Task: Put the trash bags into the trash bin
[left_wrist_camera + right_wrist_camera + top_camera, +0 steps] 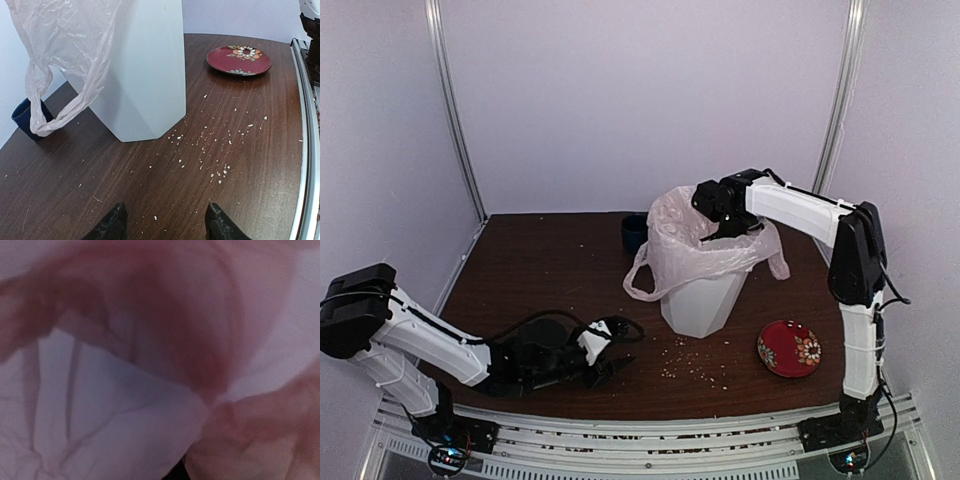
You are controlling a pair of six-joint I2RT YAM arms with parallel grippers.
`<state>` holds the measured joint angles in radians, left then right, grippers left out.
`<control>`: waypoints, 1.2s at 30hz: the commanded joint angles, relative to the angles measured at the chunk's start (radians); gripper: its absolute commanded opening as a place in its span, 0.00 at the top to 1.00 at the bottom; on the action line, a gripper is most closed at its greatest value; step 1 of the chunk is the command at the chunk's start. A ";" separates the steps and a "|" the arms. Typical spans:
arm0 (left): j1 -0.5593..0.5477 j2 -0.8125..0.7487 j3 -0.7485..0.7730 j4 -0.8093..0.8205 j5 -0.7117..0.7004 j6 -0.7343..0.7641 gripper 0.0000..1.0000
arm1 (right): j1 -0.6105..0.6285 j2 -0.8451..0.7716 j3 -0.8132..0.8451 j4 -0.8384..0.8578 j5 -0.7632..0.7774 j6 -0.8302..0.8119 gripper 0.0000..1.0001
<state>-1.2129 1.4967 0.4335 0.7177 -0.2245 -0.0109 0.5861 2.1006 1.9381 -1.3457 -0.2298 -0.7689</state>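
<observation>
The white trash bin [705,300] stands mid-table. The pale pink trash bag [685,240] lines its mouth and drapes over the rim, with one handle loop hanging on the left and one on the right. My right gripper [727,228] reaches down into the bin's mouth, inside the bag. Its wrist view is filled with blurred pink plastic [150,315] and its fingers are hidden. My left gripper [615,368] is held above the table at the near left, open and empty [166,220]. It faces the bin [145,75] and the hanging bag [65,40].
A small dark blue cup [634,232] stands behind the bin on the left and also shows in the left wrist view [22,117]. A red flowered plate [789,348] [239,59] lies right of the bin. White crumbs [695,365] [210,150] are scattered in front of the bin.
</observation>
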 commanded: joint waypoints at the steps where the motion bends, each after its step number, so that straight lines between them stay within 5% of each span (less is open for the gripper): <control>1: -0.004 0.036 -0.013 0.088 0.013 -0.036 0.45 | 0.018 0.070 -0.005 -0.013 0.095 -0.027 1.00; 11: -0.006 0.039 -0.030 0.100 0.013 -0.051 0.45 | 0.060 0.119 0.039 -0.013 0.150 -0.034 1.00; 23: -0.007 0.004 -0.027 0.093 -0.006 -0.018 0.44 | 0.058 -0.121 0.180 -0.003 0.112 0.006 0.98; 36: -0.006 -0.096 0.024 0.004 -0.027 0.028 0.44 | 0.049 -0.224 0.101 0.057 0.081 0.056 0.88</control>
<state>-1.2148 1.4437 0.4152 0.7261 -0.2306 -0.0174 0.6388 1.8462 2.0697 -1.3094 -0.1318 -0.7372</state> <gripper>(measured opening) 0.564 0.118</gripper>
